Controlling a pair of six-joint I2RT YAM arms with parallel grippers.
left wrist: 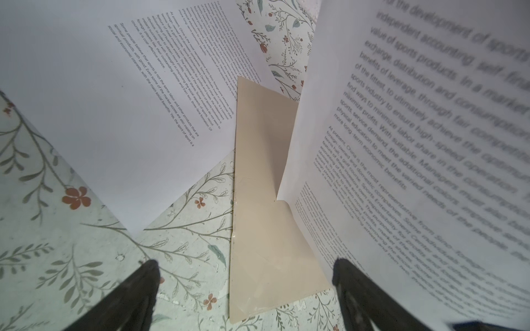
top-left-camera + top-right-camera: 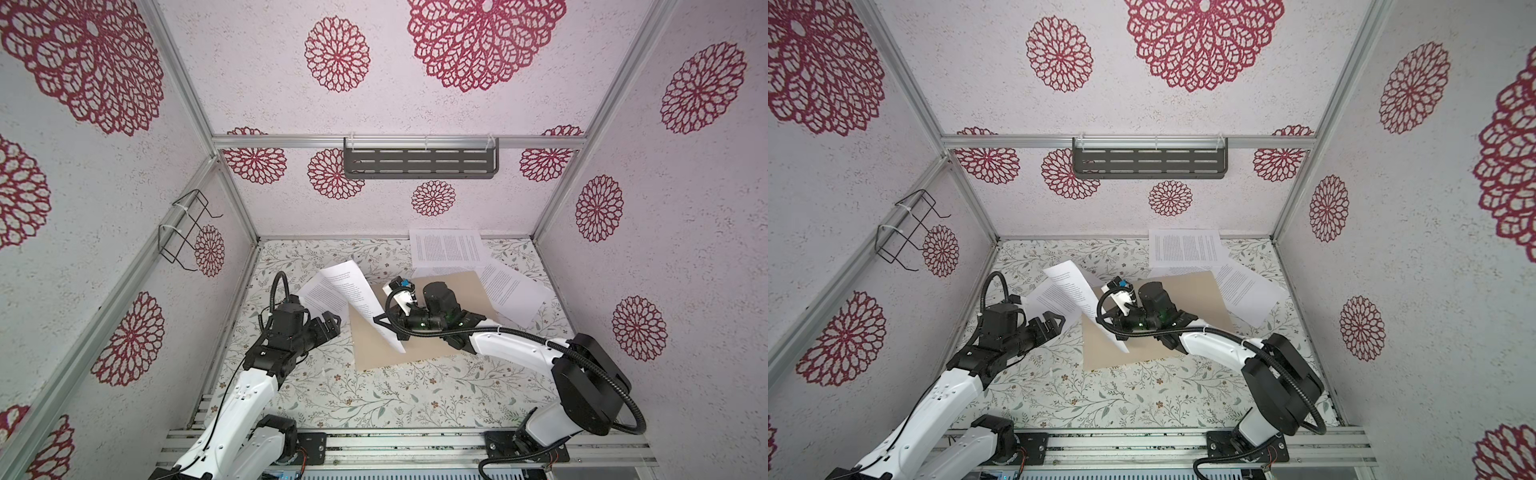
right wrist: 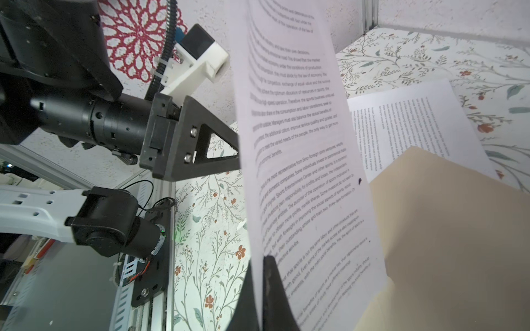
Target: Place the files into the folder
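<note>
One sheet [image 2: 358,296] on edge, lengthwise near-to-far

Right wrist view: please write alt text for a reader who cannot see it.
The right gripper pinches one edge of a printed sheet, held up above the floral table. Beyond it lie the tan folder and another sheet.

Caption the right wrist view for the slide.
Right end effector shut on a printed sheet, holding it raised beside the tan folder; another sheet lies flat on the floral table.
</note>
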